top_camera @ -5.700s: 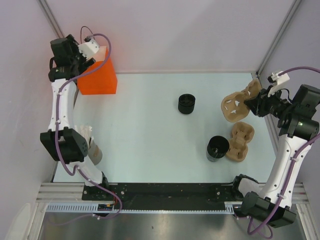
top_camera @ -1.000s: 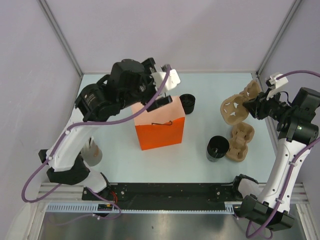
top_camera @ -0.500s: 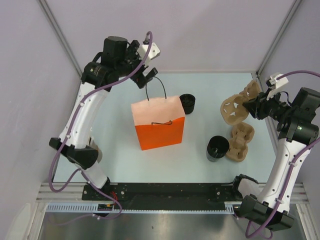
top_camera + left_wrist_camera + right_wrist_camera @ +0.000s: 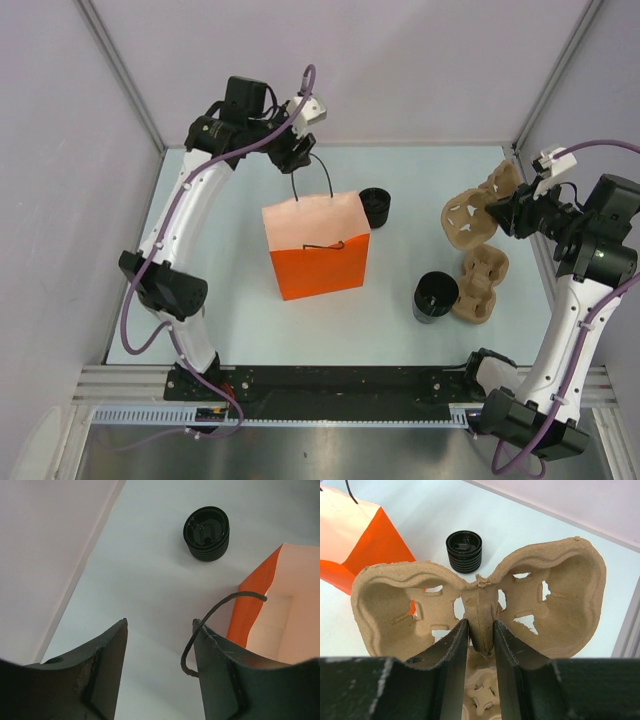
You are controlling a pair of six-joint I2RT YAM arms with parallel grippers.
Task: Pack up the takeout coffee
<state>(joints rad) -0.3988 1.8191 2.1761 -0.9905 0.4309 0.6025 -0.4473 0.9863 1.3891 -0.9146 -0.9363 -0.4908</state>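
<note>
Table (image 4: 240,320): bag (image 4: 320,265) newly set beside coffee (image 4: 374,207), ready for loading; my left gripper (image 4: 160,632) closing, right gripper (image 4: 480,627) grasping carrier (image 4: 560,595).

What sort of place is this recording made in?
Probably an enclosed lab robot cell staged for takeout packing: plain panel walls on metal framing, with an orange paper bag, a pulp cup carrier and the lidded takeout coffee.

Left gripper (image 4: 159,626) parted; handle (image 4: 212,610) perhaps touching; coffee (image 4: 206,532) beyond
</note>
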